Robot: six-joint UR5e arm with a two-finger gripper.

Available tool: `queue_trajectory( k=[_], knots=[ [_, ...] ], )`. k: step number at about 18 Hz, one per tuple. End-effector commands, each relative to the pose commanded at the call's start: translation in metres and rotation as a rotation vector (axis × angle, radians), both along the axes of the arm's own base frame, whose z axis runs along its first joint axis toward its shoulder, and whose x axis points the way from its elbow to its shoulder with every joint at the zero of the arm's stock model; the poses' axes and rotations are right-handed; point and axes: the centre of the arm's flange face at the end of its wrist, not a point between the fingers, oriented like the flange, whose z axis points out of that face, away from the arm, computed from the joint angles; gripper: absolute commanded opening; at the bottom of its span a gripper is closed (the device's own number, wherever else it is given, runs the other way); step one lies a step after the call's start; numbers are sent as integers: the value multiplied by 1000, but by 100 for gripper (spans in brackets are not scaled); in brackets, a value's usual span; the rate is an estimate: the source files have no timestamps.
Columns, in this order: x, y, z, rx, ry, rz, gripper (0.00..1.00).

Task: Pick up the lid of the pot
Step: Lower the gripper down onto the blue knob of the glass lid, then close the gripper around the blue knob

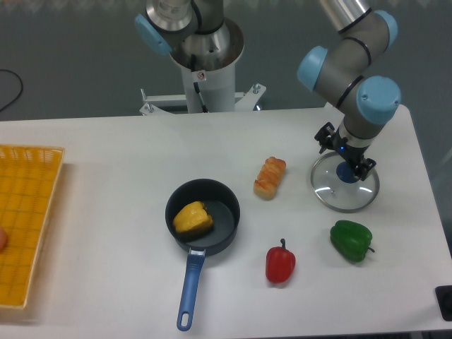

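Observation:
A round glass pot lid (344, 186) with a metal rim and a blue knob lies flat on the white table at the right. My gripper (347, 169) hangs straight over its centre, fingers open above the blue knob. The fingers do not press on the knob. The lid rests on the table. A dark pot (203, 215) with a blue handle stands in the middle of the table, holding a yellow pepper (193, 217).
A bread roll (270, 176) lies left of the lid. A green pepper (352, 240) and a red pepper (280, 263) sit in front of it. A yellow basket (25, 219) occupies the left edge. The table's right edge is close to the lid.

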Motion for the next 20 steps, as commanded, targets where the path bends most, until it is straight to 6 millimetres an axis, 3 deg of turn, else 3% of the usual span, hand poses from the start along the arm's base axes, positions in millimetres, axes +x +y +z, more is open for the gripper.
queue_trajectory(
  k=[7,20],
  knots=[
    [-13,1,6,5,19,5,100],
    [-18,2,-13,4,20,5,100]
  ],
)
